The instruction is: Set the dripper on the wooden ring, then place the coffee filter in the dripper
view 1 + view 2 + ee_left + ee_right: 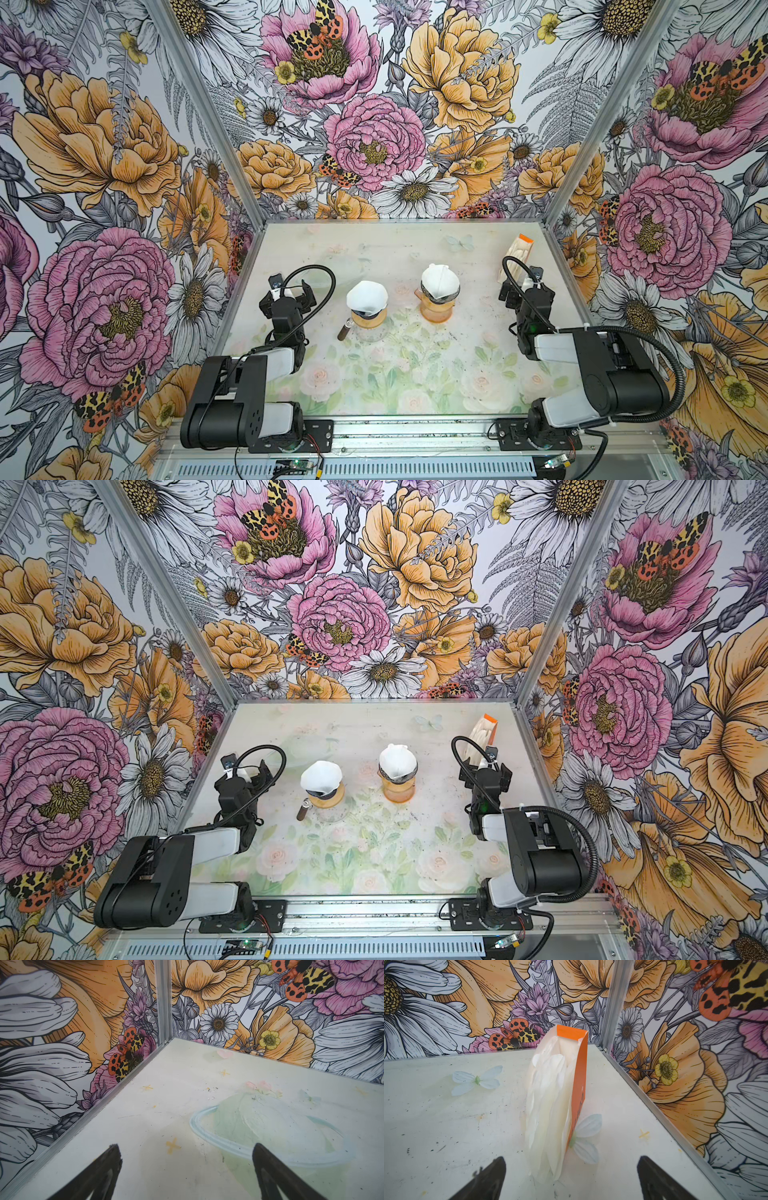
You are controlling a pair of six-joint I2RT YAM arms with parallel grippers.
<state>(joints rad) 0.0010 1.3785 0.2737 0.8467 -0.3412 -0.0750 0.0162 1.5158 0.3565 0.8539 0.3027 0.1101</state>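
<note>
We find a white paper coffee filter (439, 279) seated in the amber glass dripper (436, 311) on the pale floral bench (415, 374); a second white filter (367, 296) tops the clear glass carafe (368, 329) just left of it. The left pincer (186, 1145) and right pincer (572, 1157) both gape wide, empty, the right facing the orange-backed filter pack (550, 1105).

Two drippers (436, 308), two filters (366, 294), one pack (517, 254)

A robotics lab test cell: aluminium posts (203, 104), floral-print walls (374, 124), 2 robot arms (232, 399) bolted to a front rail (415, 430)
</note>
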